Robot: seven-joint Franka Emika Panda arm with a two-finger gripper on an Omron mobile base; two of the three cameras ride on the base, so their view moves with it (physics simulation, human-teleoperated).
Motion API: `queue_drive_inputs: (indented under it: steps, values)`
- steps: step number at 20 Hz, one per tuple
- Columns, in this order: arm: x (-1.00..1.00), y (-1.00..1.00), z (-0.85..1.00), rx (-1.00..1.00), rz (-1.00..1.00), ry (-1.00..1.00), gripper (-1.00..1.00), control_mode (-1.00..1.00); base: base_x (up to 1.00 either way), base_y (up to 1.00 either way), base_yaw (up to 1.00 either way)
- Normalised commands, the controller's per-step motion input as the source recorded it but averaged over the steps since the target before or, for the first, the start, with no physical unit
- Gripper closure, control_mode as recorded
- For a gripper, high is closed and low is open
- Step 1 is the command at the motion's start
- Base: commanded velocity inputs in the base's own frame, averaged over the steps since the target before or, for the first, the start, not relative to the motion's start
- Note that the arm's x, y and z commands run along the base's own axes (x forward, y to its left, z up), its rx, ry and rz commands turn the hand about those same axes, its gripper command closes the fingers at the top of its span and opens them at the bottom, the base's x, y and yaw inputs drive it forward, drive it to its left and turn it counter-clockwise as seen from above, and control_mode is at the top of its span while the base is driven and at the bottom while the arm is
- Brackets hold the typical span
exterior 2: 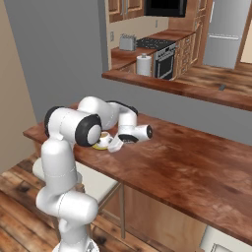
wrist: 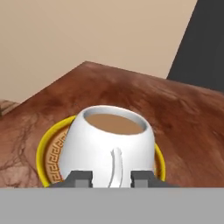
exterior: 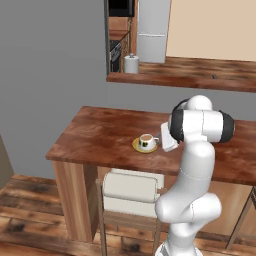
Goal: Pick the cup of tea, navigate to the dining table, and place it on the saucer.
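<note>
The cup of tea (wrist: 109, 142) was seen standing upright on the saucer (wrist: 48, 151), brown liquid showing inside its white rim. The saucer, yellow at the rim with a patterned inner ring, lay flat on the reddish-brown worktop of the dining table (exterior: 100, 132), towards the near long edge. In the hand view the cup's handle was turned towards the camera and stood between the two dark fingertips (wrist: 81, 179) of the gripper (wrist: 111, 180), one fingertip on either side of it. A narrow gap was seen between each fingertip and the handle, so the jaws appeared slightly parted and not clamped, though the lower part of the handle was hidden behind the gripper's grey body and contact there could not be ruled out.

In the left base view the cup (exterior: 146, 141) and saucer (exterior: 137, 146) were seen just beside the white hand of the arm, which reached in from the cup's right. In the right base view the cup (exterior 2: 104, 138) was partly hidden behind the arm's elbow joint. A chair (exterior: 131, 192) with a pale seat was tucked under the table below the saucer. On the far counter a white canister (exterior: 131, 64) stood upright.
</note>
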Motion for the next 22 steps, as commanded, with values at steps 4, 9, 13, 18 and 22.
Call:
queue_drive_inputs:
  steps: [4,9,13,18,22]
  values:
    - [0.00,0.11,0.00,0.00,0.00,0.06,-1.00,-1.00,0.00,0.00,0.00]
    - [0.00,0.04,0.00,0.00,0.00,0.03,-1.00,-1.00,0.00,0.00,0.00]
    - [0.00,0.00,0.27,0.00,0.00,0.00,-1.00,-1.00,0.00,0.00,0.00]
    - [-0.47,-0.01,0.83,0.00,0.00,0.00,-1.00,-1.00,0.00,0.00,0.00]
    - [-0.82,0.00,0.98,0.00,0.00,-0.01,-1.00,-1.00,0.00,0.00,0.00]
